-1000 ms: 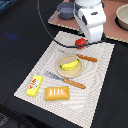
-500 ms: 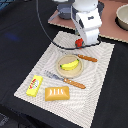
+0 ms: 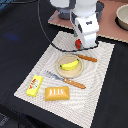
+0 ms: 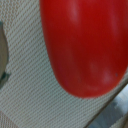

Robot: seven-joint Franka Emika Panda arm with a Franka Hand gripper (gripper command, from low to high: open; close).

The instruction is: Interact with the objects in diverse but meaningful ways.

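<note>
- Over the far edge of the woven placemat point(image 3: 95, 75), toward the exterior view's upper middle, the white arm hangs low with its hand point(image 3: 81, 46) pointed down at the mat; the arm's bulk hides the fingertips from where I stand.
- Right under the wrist camera sits the red tomato-like fruit point(image 4: 82, 45), filling most of that picture, resting on the mat's weave. It shows in the exterior view, just below the hand.
- The hand is spread wide, not drawn together or clamped on the fruit.
- Near the mat's middle, the yellow banana point(image 3: 69, 64) lies in a shallow round plate point(image 3: 61, 73), as if served.
- An orange-handled knife point(image 3: 87, 58) lies just beyond the plate, and an orange-handled fork point(image 3: 62, 79) just this side of it, so the setting reads like a laid meal.
- Toward the exterior view's lower left, the small yellow box point(image 3: 34, 85) lies flat near the mat's corner, with the orange ridged bread-like block point(image 3: 57, 93) beside it, the two apart.
- A grey pot point(image 3: 122, 16) stands on the pinkish bench point(image 3: 110, 25) beyond the mat, at the exterior view's upper middle.
- My guess is that the arm is centred over the fruit because that is the item being handled now; the others look left alone, within easy reach.
</note>
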